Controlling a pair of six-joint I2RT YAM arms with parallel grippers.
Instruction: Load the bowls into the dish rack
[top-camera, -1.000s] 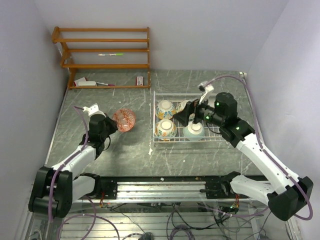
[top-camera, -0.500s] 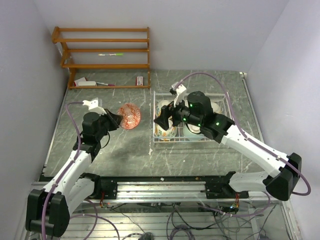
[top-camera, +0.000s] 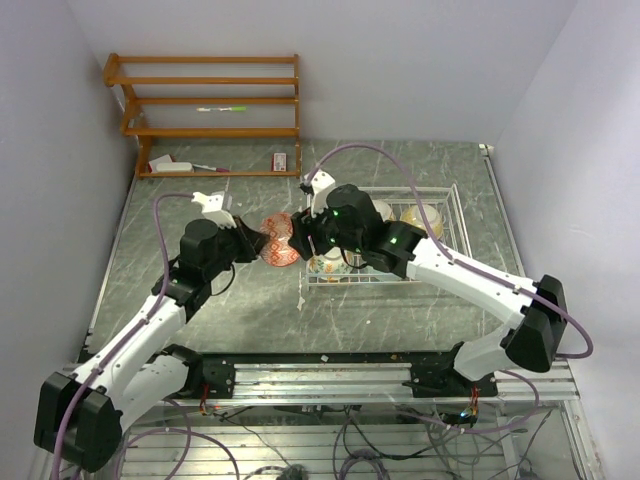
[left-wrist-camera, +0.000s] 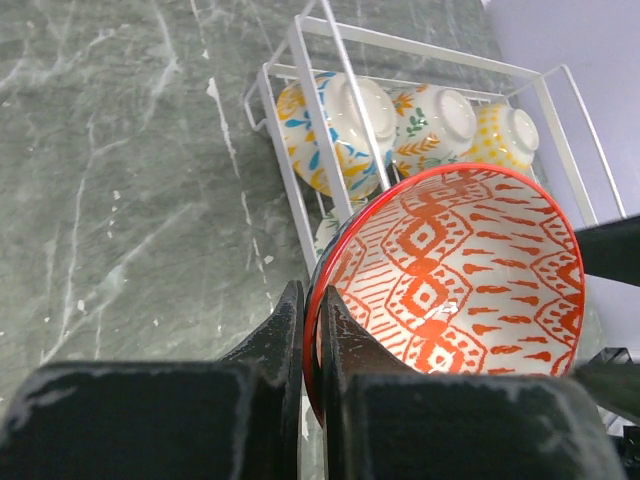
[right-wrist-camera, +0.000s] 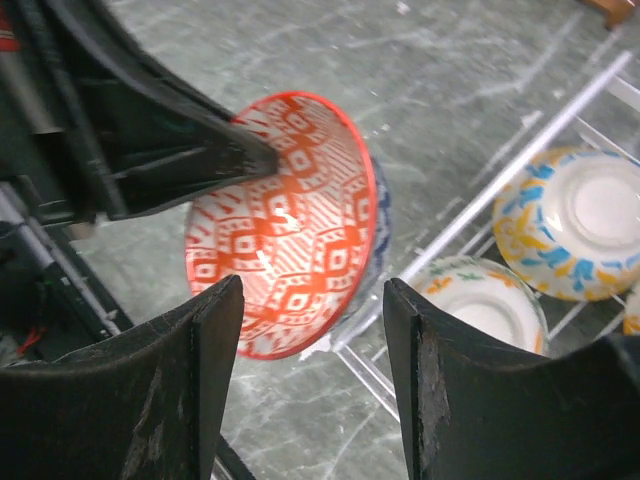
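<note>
My left gripper (top-camera: 262, 242) is shut on the rim of a red-patterned bowl (top-camera: 278, 240) and holds it on edge in the air, just left of the white wire dish rack (top-camera: 458, 210). The left wrist view shows the fingers pinching the bowl's rim (left-wrist-camera: 318, 340). My right gripper (top-camera: 300, 243) is open, its fingers straddling that bowl (right-wrist-camera: 285, 220) from the rack side without touching it. Floral bowls lie upturned in the rack (left-wrist-camera: 335, 130), (left-wrist-camera: 435, 125), (left-wrist-camera: 505, 135); two show in the right wrist view (right-wrist-camera: 580, 225), (right-wrist-camera: 480, 300).
A brown wooden shelf unit (top-camera: 210, 115) stands at the back left with small items on its lowest board. A white scrap (top-camera: 301, 299) lies on the green marbled table near the rack's front left corner. Walls close in on both sides.
My left gripper has carried the red bowl right, up to the rack's left edge. My right arm has swung left from over the rack to meet the bowl.
</note>
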